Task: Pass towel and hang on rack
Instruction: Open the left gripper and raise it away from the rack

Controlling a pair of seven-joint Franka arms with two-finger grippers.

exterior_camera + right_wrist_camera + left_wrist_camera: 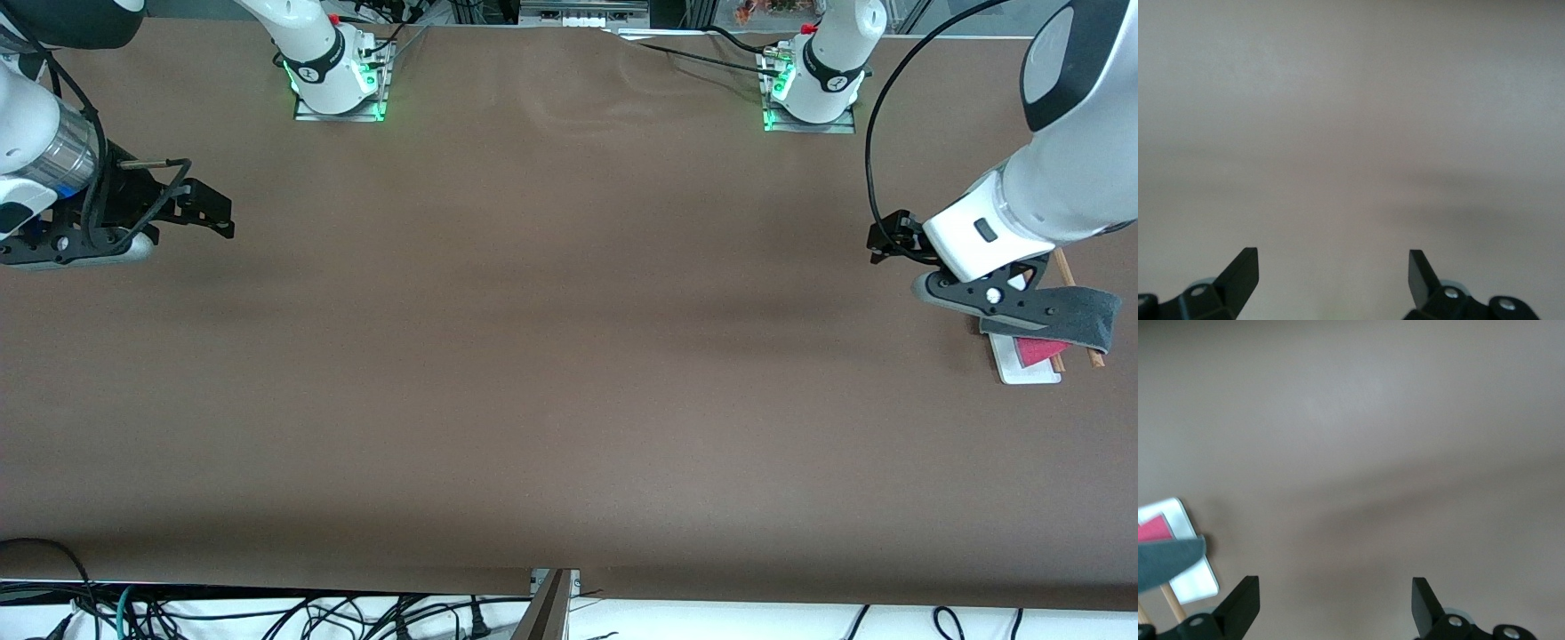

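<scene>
The towel is draped over the rack at the left arm's end of the table, dark grey face up, with a pink-red corner hanging low. The rack's white base and brown rod tips stick out from under it. My left gripper hovers just beside the rack toward the table's middle, open and empty; its wrist hides part of the rack. The left wrist view shows the left gripper over bare table, with the towel and rack base at the edge. My right gripper waits open over the right arm's end.
The brown table surface stretches between the two arms. Both arm bases stand along the edge farthest from the front camera. Cables hang below the table's near edge.
</scene>
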